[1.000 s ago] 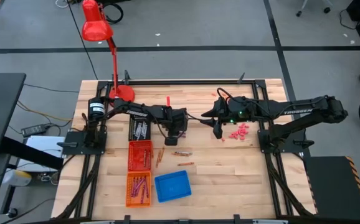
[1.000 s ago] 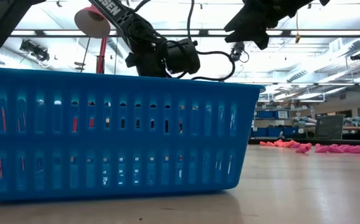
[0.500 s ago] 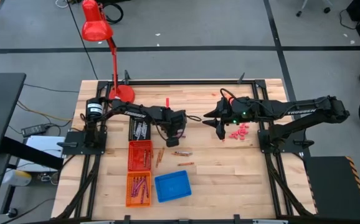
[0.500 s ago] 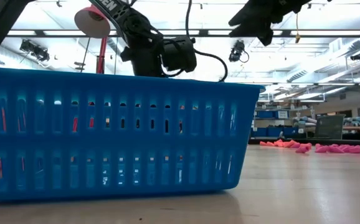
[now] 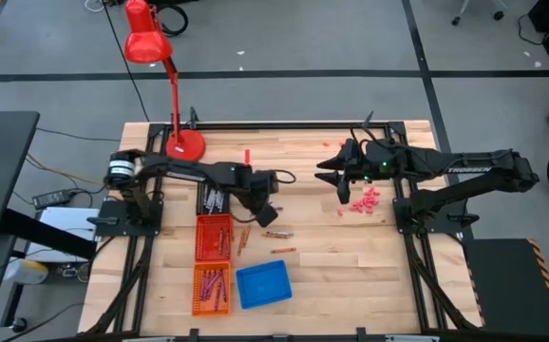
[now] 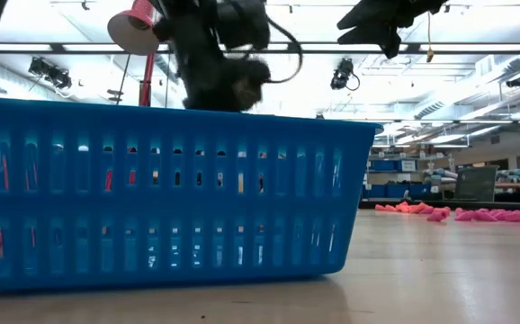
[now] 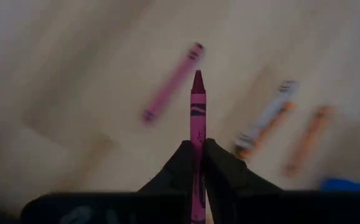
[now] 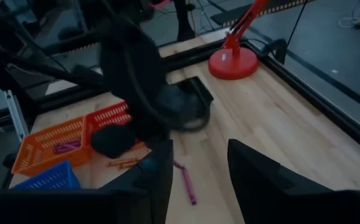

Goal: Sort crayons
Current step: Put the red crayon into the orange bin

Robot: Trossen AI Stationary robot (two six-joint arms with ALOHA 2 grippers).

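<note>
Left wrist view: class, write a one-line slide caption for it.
Left gripper holds a magenta crayon above the wooden table, where loose crayons lie.

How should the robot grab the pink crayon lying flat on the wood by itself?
Take the loose pink crayon at its middle, coming straight down from above, fingers either side of its thin body. It lies flat on the bare table with room on both long sides. The left gripper is shut on another magenta crayon, so the open right gripper seems freer.
</note>
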